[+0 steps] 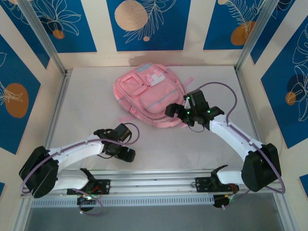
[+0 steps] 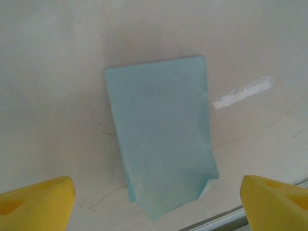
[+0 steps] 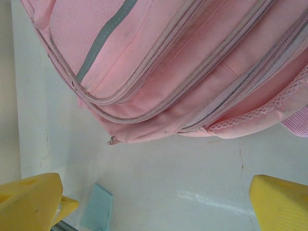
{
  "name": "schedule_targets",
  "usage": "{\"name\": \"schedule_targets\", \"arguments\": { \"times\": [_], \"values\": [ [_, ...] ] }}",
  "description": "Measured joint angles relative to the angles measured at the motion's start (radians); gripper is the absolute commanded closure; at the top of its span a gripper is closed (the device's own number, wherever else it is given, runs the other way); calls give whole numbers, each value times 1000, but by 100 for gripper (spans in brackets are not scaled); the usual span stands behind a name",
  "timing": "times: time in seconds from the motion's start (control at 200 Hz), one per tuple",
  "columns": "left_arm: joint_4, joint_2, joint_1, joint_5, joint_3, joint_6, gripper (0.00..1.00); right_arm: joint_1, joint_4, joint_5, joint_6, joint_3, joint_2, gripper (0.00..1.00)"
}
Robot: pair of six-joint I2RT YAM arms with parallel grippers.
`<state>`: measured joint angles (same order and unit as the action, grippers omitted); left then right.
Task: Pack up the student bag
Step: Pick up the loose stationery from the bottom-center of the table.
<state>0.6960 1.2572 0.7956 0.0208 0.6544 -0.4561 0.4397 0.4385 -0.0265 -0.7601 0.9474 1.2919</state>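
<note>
left pincer (image 2: 158, 192): jaws apart, held low | right pincer (image 3: 156, 192): jaws wide apart, reached forward

Nothing here I can read: the white patch (image 1: 154, 79) on the student bag (image 1: 153, 103) is too small to make out, and the pale blue sheet (image 2: 161, 139) looks blank

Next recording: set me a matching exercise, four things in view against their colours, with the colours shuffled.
Things:
1. student bag
2. flat paper item
3. left fingers
4. tabletop streak

Colours:
a. yellow
b. white
c. pink
d. pale blue

Pairs: 1-c, 2-d, 3-a, 4-b
</note>
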Motion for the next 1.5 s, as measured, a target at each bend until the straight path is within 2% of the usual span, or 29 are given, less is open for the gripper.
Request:
{"name": "schedule_targets", "arguments": {
  "times": [0.26,0.735,0.995,1.1,1.205,1.32,1.5],
  "values": [
    [-48,72,85,-45,-25,-52,17,0,4,5,-7,0,-5,1],
    [-52,92,97,-101,-16,-94,64,6,8,21,-7,-2,-13,1],
    [-53,87,97,-105,-13,-95,64,19,-5,15,-6,-16,-13,1],
    [-63,78,97,-89,22,-87,64,33,-35,-30,-6,-30,-13,0],
    [-79,34,97,-67,79,-66,63,49,-89,-104,-6,-50,-13,6],
    [-107,-7,97,-50,159,-32,63,64,-152,-179,-7,-73,-13,7],
    [-167,-8,92,-26,249,3,63,69,-250,-312,-29,-92,1,19]
  ]
}}
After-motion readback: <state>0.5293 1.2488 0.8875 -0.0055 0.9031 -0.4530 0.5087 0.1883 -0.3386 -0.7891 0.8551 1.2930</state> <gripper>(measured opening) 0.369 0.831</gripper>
